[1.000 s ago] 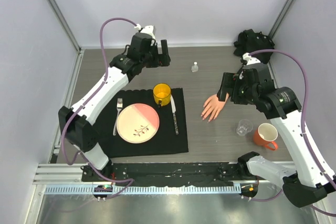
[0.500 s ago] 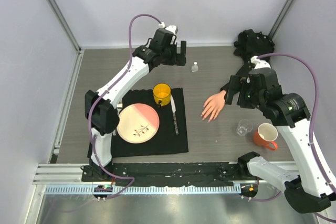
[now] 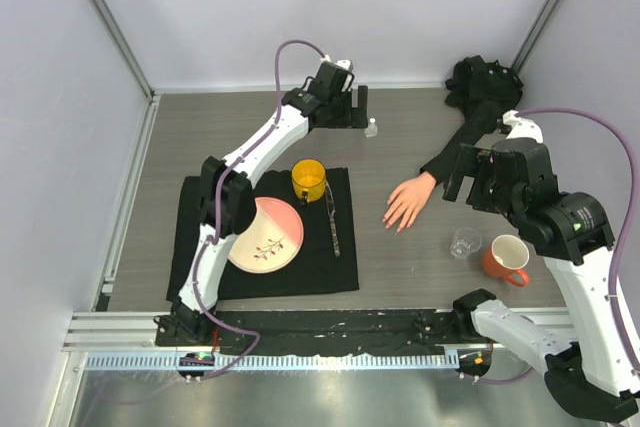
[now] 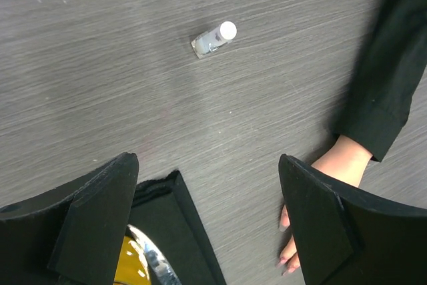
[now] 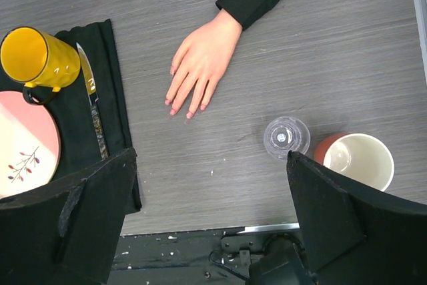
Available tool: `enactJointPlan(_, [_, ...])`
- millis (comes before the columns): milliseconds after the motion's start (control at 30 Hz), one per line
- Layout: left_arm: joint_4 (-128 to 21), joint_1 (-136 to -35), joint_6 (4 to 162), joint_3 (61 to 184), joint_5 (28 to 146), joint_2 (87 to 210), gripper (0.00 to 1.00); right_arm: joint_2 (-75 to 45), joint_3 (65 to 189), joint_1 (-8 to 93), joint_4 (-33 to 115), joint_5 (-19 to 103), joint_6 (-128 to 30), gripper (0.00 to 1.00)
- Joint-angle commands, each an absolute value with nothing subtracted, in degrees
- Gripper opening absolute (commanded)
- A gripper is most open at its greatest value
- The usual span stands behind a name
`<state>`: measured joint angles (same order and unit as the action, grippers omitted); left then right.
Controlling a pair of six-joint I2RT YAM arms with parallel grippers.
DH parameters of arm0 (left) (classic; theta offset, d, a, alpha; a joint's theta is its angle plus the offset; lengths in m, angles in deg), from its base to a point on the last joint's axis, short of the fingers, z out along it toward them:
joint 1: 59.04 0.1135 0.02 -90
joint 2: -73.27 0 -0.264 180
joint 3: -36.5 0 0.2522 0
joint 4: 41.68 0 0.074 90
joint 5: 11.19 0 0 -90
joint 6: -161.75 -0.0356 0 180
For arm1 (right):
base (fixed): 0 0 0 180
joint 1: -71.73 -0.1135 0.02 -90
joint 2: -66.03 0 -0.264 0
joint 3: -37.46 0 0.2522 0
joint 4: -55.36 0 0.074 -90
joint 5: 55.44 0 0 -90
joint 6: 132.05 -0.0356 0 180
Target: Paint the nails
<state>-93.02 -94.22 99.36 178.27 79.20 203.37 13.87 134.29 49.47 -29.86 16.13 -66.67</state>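
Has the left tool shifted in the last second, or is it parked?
Yes. The left tool has swung right along the far side, from behind the yellow mug to right beside the small clear bottle.

The white-and-black jointed left arm [image 3: 255, 147] reaches from its base at seven o'clock in the overhead view up toward twelve o'clock, nearly stretched out. Its black two-fingered left claw [image 3: 362, 107] is at the far end, with the jaws spread wide and nothing between them. The white-and-black jointed right arm [image 3: 575, 222] rises from five o'clock and folds at its elbow near four o'clock, and its black two-fingered right claw [image 3: 462, 175] is held high, facing down, jaws fully apart and empty.
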Motion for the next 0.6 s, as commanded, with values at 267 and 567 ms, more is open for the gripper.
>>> enactJointPlan(267, [-98.05, -92.53, 103.91, 170.08, 76.54, 187.2, 0.99, -7.85, 140.78, 49.41, -16.78, 18.21, -66.23, 0.98])
enactJointPlan(567, [-99.98, -91.22, 100.58, 150.11, 80.22, 162.32, 1.0, -29.83, 147.8, 50.02, -1.64, 19.79, -64.2, 0.98])
